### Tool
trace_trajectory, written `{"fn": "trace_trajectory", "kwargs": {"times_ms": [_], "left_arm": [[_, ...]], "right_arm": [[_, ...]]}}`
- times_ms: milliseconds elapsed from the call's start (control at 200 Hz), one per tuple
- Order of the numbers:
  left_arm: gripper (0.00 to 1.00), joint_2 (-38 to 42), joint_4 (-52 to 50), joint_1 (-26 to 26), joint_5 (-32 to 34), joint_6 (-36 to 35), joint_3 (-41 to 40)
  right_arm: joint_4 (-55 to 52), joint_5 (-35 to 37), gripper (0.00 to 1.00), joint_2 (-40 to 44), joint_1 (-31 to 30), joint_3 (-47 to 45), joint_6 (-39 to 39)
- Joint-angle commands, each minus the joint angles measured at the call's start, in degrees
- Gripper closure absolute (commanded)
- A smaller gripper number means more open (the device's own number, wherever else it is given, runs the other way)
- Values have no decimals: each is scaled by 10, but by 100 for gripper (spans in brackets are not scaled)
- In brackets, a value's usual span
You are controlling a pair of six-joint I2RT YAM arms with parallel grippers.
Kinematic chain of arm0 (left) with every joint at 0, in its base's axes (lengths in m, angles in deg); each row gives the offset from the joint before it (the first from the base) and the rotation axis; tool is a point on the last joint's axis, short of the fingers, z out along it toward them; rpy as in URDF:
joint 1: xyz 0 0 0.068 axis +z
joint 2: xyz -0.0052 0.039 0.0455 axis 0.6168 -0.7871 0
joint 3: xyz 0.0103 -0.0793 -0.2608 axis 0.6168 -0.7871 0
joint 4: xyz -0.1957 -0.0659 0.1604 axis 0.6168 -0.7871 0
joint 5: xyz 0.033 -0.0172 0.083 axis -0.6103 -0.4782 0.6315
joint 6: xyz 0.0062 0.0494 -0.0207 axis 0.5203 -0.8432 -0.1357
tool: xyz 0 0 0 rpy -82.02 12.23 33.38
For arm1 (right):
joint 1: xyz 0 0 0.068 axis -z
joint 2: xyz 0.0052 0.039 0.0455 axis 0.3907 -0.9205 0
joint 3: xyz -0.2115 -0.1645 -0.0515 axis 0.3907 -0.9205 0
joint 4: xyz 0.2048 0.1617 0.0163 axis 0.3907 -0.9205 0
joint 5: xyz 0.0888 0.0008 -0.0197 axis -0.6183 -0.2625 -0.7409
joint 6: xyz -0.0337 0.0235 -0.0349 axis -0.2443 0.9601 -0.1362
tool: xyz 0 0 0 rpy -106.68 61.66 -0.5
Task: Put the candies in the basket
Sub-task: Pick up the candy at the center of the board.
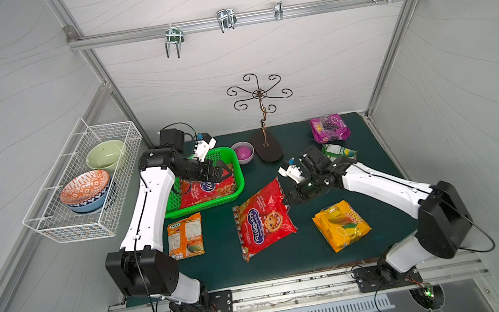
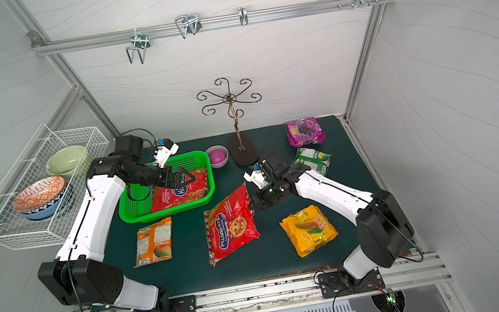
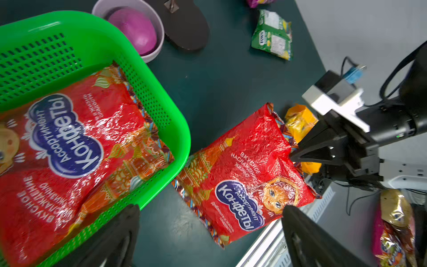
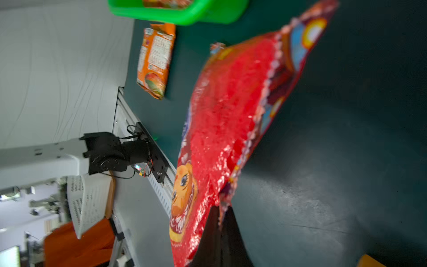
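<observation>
Left jaws: spread wide and empty, hanging over the basket (image 1: 208, 204) (image 2: 175, 209) above the first red candy bag (image 1: 210, 193) (image 2: 177, 196) (image 3: 69, 150), which lies flat inside the basket with its logo up.

Right jaws: closed tight on the edge of the second red candy bag (image 1: 262, 220) (image 2: 230, 230) (image 3: 242, 180) (image 4: 226, 115), on the side nearest the right arm. The right wrist view shows that pinched edge raised, with shadow beneath it. Whether the bag's far end touches the desk (image 1: 224, 268) cannot be told.

Candies outside the basket, all lying on the desk:
- orange bag (image 1: 185, 237) (image 2: 153, 241) (image 4: 156, 60), just in front of the basket
- yellow bag (image 1: 341, 225) (image 2: 309, 230), near the front on the right arm's side
- green bag (image 1: 338, 152) (image 2: 312, 160) (image 3: 272, 34), partly hidden behind the right arm in both top views
- purple bag (image 1: 329, 128) (image 2: 305, 131), at the back right corner

Also noted: a grey bowl with a pink ball (image 1: 243, 151) just beside the basket's back corner, and a white wire rack (image 1: 85, 188) with bowls on the left wall
</observation>
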Motion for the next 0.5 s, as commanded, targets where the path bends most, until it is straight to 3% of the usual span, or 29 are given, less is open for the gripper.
{"fn": "trace_trajectory", "kwargs": {"times_ms": [0,130,260,395,495], "left_arm": [[1,19,50,-4,-101,-24,-1],[4,4,64,-22,-150,-79,10],[9,-18,26,-65,-191,-180,37],[12,-37,21,-90,-256,-255,22],[12,-55,39,-105,-249,-256,10]], "right_arm": [[-77,19,100,30,2,79,-142],[-122,33,100,36,-1,146,-234],[-174,40,100,34,1,202,-331],[-229,49,100,22,13,245,-352],[-264,46,100,20,14,252,-382]]}}
